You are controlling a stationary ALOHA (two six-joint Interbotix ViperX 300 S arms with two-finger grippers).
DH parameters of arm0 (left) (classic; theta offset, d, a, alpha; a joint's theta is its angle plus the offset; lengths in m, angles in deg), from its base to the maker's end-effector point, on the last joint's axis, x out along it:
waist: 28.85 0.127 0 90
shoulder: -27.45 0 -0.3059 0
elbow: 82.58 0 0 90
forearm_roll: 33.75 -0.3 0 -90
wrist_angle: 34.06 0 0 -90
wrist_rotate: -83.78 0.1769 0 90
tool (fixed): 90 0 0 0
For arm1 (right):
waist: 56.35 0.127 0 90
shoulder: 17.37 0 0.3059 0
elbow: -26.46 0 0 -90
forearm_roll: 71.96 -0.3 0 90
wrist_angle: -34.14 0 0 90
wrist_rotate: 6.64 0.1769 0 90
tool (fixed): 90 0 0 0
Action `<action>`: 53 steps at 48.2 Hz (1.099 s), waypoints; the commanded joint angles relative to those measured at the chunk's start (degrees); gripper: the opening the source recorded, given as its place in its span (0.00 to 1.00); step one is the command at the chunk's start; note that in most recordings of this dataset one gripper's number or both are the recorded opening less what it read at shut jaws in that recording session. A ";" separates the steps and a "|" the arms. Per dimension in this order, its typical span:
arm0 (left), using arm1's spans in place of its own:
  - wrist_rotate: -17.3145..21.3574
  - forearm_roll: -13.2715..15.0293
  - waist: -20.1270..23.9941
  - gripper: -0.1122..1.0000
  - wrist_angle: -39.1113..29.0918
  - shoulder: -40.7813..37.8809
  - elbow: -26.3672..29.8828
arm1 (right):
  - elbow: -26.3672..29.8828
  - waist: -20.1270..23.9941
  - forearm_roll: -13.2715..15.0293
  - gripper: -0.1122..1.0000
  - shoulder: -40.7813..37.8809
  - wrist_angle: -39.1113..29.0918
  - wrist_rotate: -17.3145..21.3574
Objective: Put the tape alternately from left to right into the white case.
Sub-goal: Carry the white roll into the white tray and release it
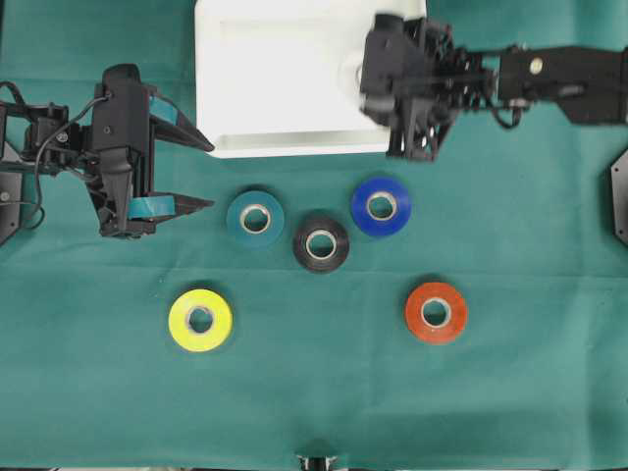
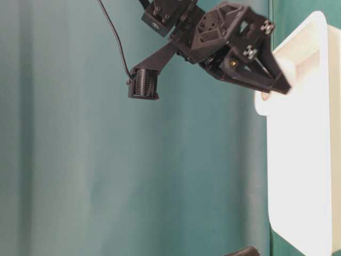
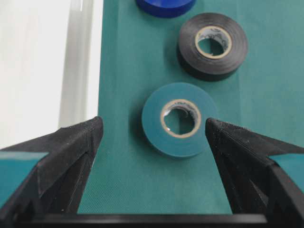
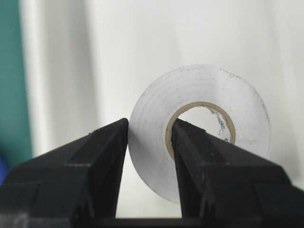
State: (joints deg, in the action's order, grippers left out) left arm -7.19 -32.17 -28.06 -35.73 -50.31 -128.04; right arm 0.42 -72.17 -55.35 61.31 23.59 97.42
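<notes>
Pinching the white roll of tape [image 4: 199,133] through its wall, the right gripper [image 4: 149,128] has one finger outside the ring and the other inside the pale core, jaws closed tight on it. In the overhead view this right gripper [image 1: 355,74] sits over the right-hand end of the white case [image 1: 265,78], so the held roll hangs above the case's floor; whether it touches the floor cannot be told. The left gripper [image 1: 201,175] is spread wide and holds nothing, parked at the left of the green cloth [image 1: 314,392], just beside the case's lower left corner. Straight ahead of its fingertips lies the teal roll [image 1: 255,218], flat on the cloth and not touched. Just right of that lies the black roll [image 1: 321,244], with the blue roll [image 1: 381,206] beyond it, near the case's front rim. The yellow roll [image 1: 200,319] lies lower left and the orange-red roll [image 1: 436,312] lower right, both well apart from the others.
</notes>
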 commanded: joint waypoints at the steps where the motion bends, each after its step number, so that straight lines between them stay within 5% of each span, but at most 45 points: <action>1: 0.00 0.09 -0.09 0.97 0.26 0.53 1.14 | 0.53 -2.20 0.53 0.12 1.58 1.58 -0.09; 38: 0.00 0.09 -0.09 0.97 0.18 0.35 1.23 | 1.23 -8.88 0.70 0.14 -3.08 6.24 -0.18; 42: 0.00 0.09 -0.09 0.97 0.18 0.35 1.23 | 1.23 -9.14 0.70 0.29 -3.08 6.24 -0.18; 53: 0.00 0.09 -0.09 0.97 0.18 0.35 1.23 | 1.05 -9.14 0.70 0.87 -3.08 6.33 -0.09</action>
State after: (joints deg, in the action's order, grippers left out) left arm -7.19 -32.17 -28.06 -35.73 -50.31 -128.04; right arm 0.51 -81.23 -54.74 57.36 29.39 97.24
